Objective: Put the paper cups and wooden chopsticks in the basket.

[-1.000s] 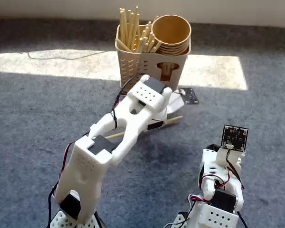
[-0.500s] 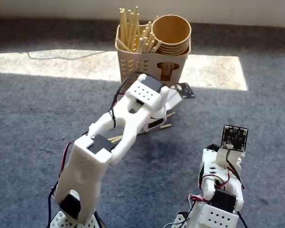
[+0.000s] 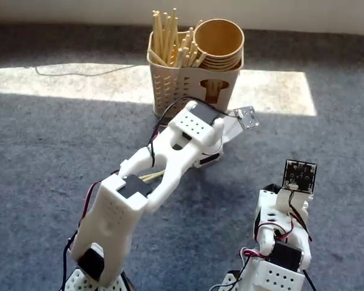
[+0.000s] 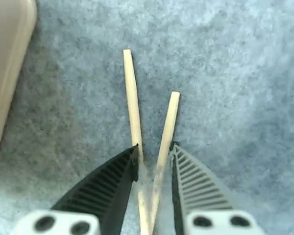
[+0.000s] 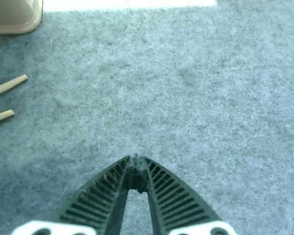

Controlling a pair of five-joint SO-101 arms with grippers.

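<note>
My left gripper (image 4: pixel 153 148) is part open around two pale wooden chopsticks (image 4: pixel 131 93) just before the beige slotted plastic basket (image 3: pixel 194 88). My right gripper (image 5: pixel 135 169), fingertips together, sits well back from it.

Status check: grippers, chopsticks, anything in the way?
Left gripper part open around two wooden chopsticks, near basket. Right gripper shut, empty, over carpet. Basket crowded: paper cups, chopstick bundle.
</note>
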